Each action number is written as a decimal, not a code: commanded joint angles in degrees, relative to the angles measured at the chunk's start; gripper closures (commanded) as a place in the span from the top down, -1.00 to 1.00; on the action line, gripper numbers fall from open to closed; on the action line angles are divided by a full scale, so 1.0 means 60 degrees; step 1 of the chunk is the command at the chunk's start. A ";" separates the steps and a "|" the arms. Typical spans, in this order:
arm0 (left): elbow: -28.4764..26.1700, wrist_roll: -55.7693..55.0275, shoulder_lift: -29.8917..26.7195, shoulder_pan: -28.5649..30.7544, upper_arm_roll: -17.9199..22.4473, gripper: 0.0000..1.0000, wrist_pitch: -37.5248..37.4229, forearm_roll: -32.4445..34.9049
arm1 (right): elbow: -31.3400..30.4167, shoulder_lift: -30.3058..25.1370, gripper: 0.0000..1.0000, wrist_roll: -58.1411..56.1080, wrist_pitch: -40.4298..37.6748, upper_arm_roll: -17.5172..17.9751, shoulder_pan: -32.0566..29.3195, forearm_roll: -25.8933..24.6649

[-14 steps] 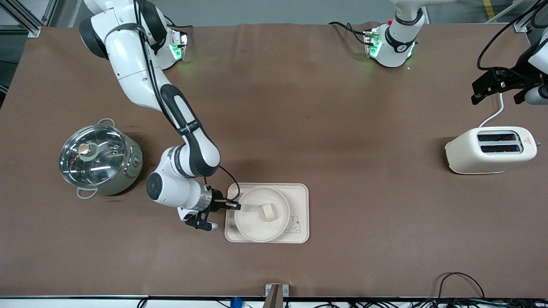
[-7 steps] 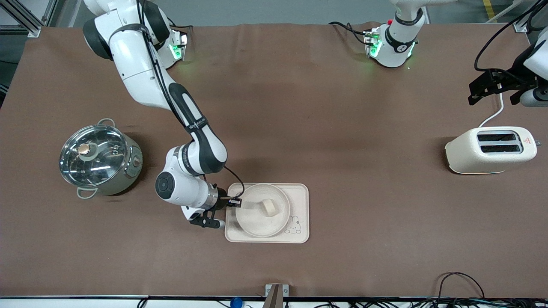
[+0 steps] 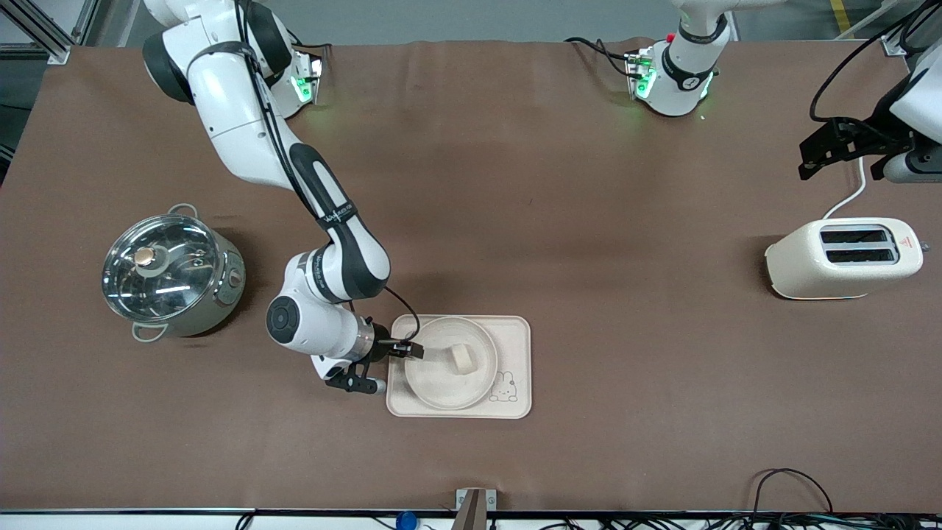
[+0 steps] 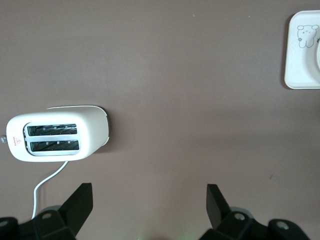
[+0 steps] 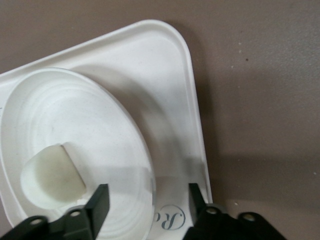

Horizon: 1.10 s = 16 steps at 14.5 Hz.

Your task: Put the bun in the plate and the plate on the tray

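The bun (image 3: 462,358) lies in the plate (image 3: 434,397), and the plate sits flat on the tray (image 3: 516,335). My right gripper (image 3: 412,351) is low at the plate's rim, at the tray's end toward the right arm. It is open. In the right wrist view one finger is over the plate (image 5: 90,115) and the other over the tray (image 5: 167,65), with the rim between them and the bun (image 5: 52,177) close by; the right gripper (image 5: 147,202) holds nothing. My left gripper (image 3: 843,171) waits open in the air over the table by the toaster, and it also shows in the left wrist view (image 4: 150,200).
A cream toaster (image 3: 843,258) with a white cord stands at the left arm's end; it also shows in the left wrist view (image 4: 57,137). A steel pot with a glass lid (image 3: 171,274) stands at the right arm's end. Cables lie along the table's near edge.
The right gripper opened, letting go of the plate's rim. The left gripper drifted slightly.
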 commanded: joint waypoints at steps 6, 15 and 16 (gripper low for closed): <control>-0.0036 0.0164 -0.0100 -0.0004 -0.0055 1.00 -0.0153 -0.0028 | -0.1670 -0.3430 1.00 0.0000 -0.3679 -0.0387 -0.1001 -0.0572; -0.0125 0.0164 -0.0174 0.0011 -0.0216 1.00 -0.0094 -0.0073 | -0.2737 -0.8174 1.00 -0.1451 -0.8208 -0.0624 -0.2919 -0.4982; -0.0095 0.0164 -0.0159 -0.0004 -0.0216 1.00 -0.0109 -0.0043 | -0.3205 -0.8833 1.00 -0.1494 -0.8269 -0.0580 -0.3168 -0.5158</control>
